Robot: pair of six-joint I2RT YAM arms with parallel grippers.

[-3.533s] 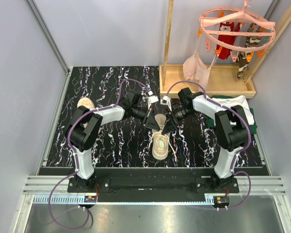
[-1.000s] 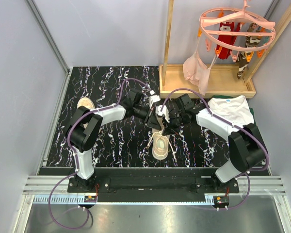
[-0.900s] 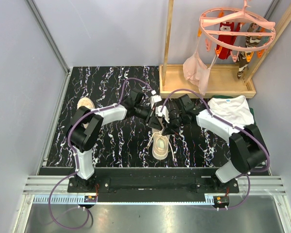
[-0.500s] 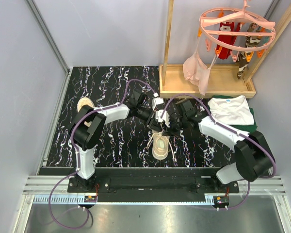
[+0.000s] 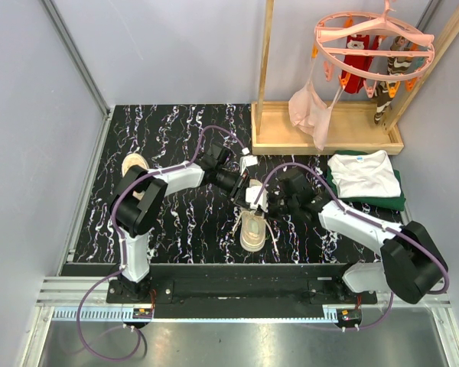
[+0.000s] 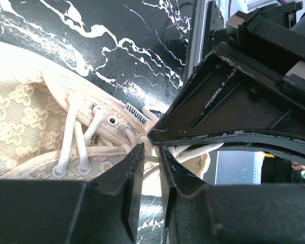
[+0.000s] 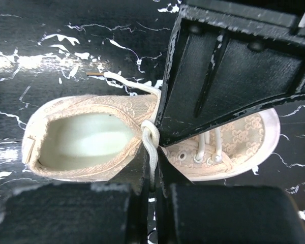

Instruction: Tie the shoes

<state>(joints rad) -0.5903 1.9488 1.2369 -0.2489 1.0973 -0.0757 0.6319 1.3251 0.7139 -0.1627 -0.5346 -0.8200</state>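
Shoe (image 5: pixel 252 229) mid-table (image 5: pixel 168 138), near front edge, open marble either side. Lace (image 7: pixel 151 134) between fingers of part-open left gripper (image 6: pixel 151 151) and pinched by right gripper (image 7: pixel 152 158), crowded together. Since earlier: right elbow swung outward.

The black white-veined surface (image 5: pixel 168 138) is overlooked from above and behind the arm bases. The wrist views are taken close, facing down along the left pincer (image 6: pixel 151 150) and right pincer (image 7: pixel 152 157); the beige lace-up sneaker (image 5: pixel 252 229) is shared by all.

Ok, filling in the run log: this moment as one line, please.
stage: tying first shoe | left end effector: part open around laces | right end effector: shut on laces | second shoe: aside, far left
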